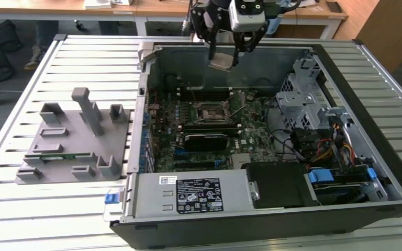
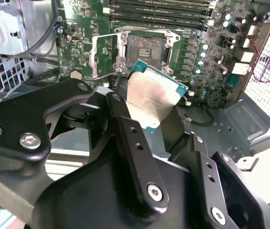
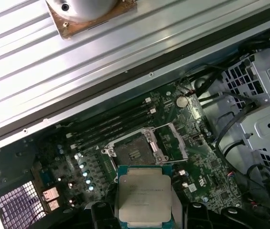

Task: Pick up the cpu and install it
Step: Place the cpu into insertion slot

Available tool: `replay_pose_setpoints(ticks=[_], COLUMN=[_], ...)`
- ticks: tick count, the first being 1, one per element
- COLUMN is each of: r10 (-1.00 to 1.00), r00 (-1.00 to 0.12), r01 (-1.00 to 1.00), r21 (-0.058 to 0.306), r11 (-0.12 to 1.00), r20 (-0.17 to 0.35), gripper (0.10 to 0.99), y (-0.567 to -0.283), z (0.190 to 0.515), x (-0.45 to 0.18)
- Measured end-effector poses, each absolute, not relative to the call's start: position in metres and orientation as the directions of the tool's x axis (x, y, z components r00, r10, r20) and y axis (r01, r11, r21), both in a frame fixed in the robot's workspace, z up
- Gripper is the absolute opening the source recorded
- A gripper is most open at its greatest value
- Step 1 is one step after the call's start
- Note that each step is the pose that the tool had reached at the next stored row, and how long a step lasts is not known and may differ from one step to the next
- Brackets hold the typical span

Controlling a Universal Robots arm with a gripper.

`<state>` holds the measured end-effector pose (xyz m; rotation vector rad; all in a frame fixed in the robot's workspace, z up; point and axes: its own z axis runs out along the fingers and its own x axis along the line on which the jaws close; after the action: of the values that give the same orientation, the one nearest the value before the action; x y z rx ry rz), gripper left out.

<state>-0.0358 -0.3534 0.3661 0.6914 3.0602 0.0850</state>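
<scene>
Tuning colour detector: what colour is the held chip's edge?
The chip has a teal-green edge around a silver top; clearest in the second wrist view.

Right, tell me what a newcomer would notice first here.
The gripper holds the cpu in the air above the open computer case. Below it, the motherboard's socket sits empty with its bracket swung open. A grey moulded tray lies beside the case, at the exterior view's left.

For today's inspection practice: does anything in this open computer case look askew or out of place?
The cpu, clamped in the tool above the case, looks tilted, not level with the empty socket. The socket's bracket stands open. No damage visible.
</scene>
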Motion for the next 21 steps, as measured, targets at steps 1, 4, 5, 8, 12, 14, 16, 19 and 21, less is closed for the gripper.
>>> replay_pose_setpoints(ticks=[1,4,5,8,12,14,16,19,21], r10=[0.437,0.460,0.467,0.493,0.540,0.565,0.587,0.617,0.631], r00=[-0.899,-0.888,-0.884,-0.870,-0.841,-0.825,-0.810,-0.787,-0.776], r01=[0.437,0.460,0.467,0.492,0.540,0.564,0.586,0.616,0.631], r21=[0.053,0.052,0.051,0.050,0.049,0.049,0.049,0.049,0.049], r11=[0.898,0.887,0.883,0.869,0.840,0.824,0.809,0.786,0.775], r20=[0.009,0.008,0.008,0.007,0.005,0.004,0.004,0.004,0.004], gripper=[0.525,0.525,0.525,0.525,0.525,0.525,0.525,0.525,0.525], y=[-0.3533,-0.3533,-0.3532,-0.3532,-0.3532,-0.3532,-0.3532,-0.3532,-0.3532], z=[0.3660,0.3657,0.3657,0.3654,0.3646,0.3643,0.3640,0.3637,0.3635], x=[-0.0359,-0.0359,-0.0358,-0.0359,-0.0358,-0.0359,-0.0358,-0.0361,-0.0362])
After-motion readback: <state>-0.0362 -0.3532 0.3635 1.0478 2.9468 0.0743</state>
